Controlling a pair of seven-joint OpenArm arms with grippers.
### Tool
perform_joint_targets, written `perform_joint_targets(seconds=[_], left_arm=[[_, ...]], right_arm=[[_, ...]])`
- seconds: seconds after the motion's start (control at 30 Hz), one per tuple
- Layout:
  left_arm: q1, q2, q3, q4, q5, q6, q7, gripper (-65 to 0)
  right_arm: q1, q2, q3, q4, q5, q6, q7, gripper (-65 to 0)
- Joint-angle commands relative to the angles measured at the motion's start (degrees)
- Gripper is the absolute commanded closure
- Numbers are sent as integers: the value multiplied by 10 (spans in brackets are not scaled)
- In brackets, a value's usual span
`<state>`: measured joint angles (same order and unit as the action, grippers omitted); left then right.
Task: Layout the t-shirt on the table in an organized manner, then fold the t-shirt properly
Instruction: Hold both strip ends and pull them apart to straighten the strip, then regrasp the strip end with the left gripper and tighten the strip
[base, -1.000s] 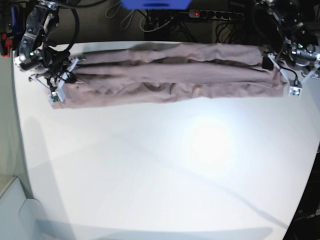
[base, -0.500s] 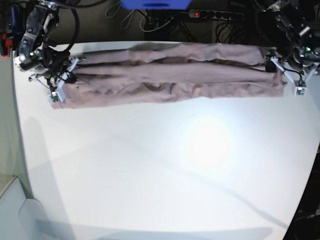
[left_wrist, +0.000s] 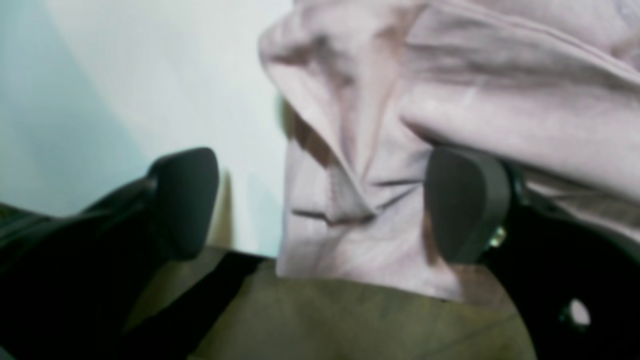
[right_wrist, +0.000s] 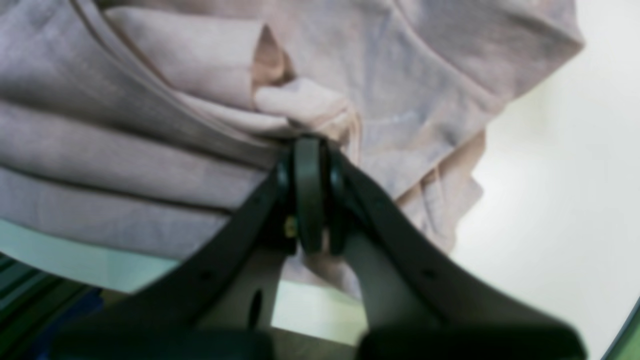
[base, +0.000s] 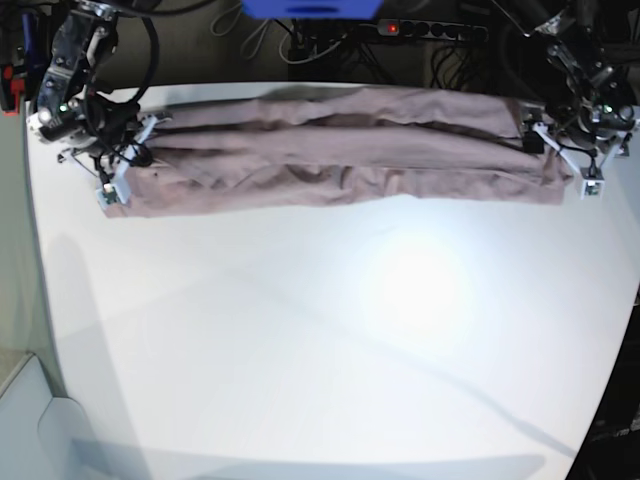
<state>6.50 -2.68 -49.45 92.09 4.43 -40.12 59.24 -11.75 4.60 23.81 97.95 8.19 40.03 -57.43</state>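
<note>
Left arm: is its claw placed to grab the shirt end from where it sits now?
Probably yes. The left claw stands wide open, with the end of the t-shirt lying between its fingers on the table. Nothing blocks it from closing.

Soft matt mauve cloth t-shirt (base: 330, 150) on a smooth, faintly glossy white table (base: 330, 340), seemingly laminate.

left end effector (left_wrist: 320, 205) spread wide, right end effector (right_wrist: 310, 195) clamped.
</note>
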Motion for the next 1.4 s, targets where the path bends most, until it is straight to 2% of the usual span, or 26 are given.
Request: perform_joint_targets(seconds=[0.0, 0.43, 0.5, 0.6, 0.77, 0.9, 1.37], left_arm=[[0, 0, 10, -7, 19, 1, 7, -650], [0, 0, 22, -14, 17, 1, 5, -650], [0, -2, 37, -14, 17, 1, 5, -563], [0, -2, 51, -14, 17, 1, 7, -385], [-10, -1, 55, -17, 18, 1, 9, -146], [-14, -6, 55, -46, 18, 1, 11, 0], [-24, -6, 53, -68, 19, 1, 12, -9]], right_arm=[[4, 3, -2, 1, -1, 0, -9, 0], [12, 3, -3, 1, -1, 0, -9, 0], [12, 3, -3, 1, -1, 0, -9, 0], [18, 3, -3, 0, -1, 0, -10, 0], [26, 5, -3, -28, -1, 0, -10, 0], [31, 11, -3, -45, -1, 0, -10, 0], [32, 11, -3, -45, -1, 0, -9, 0]])
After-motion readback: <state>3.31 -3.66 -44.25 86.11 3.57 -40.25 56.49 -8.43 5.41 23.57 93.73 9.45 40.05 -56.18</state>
